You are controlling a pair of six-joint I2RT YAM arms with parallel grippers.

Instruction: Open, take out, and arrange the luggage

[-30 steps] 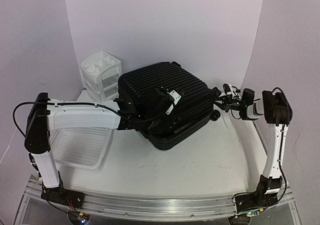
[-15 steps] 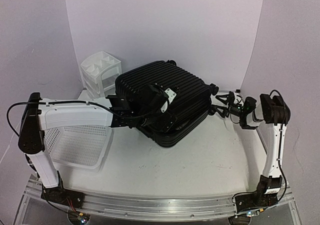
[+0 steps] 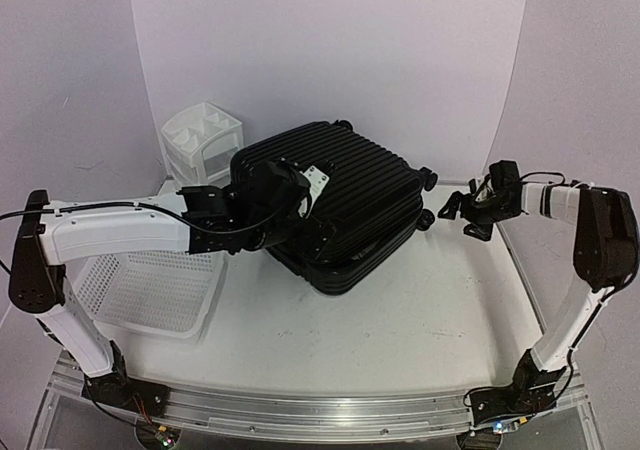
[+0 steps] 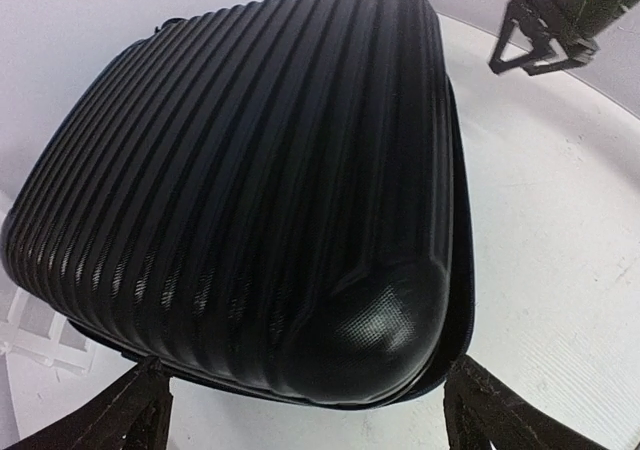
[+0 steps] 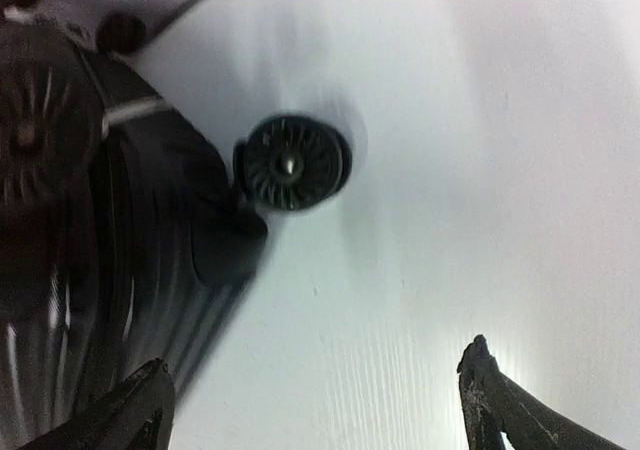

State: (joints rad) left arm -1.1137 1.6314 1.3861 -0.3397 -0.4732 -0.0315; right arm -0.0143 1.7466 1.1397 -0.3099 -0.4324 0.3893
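While the luggage (image 3: 365, 195) lies on the table (image 3: 400, 320), left gripper (image 4: 303, 370) hovers over its ribbed shell, jaws spread wide, empty. Right gripper (image 5: 315, 360) also released, near a caster wheel (image 5: 292, 163), not touching.

No legible text, brand or number in any view; large black ribbed hard-shell suitcase (image 3: 370, 190) shows none.

A robotics lab: seamless white backdrop (image 3: 330, 50), aluminium mounting rail (image 3: 320, 411).
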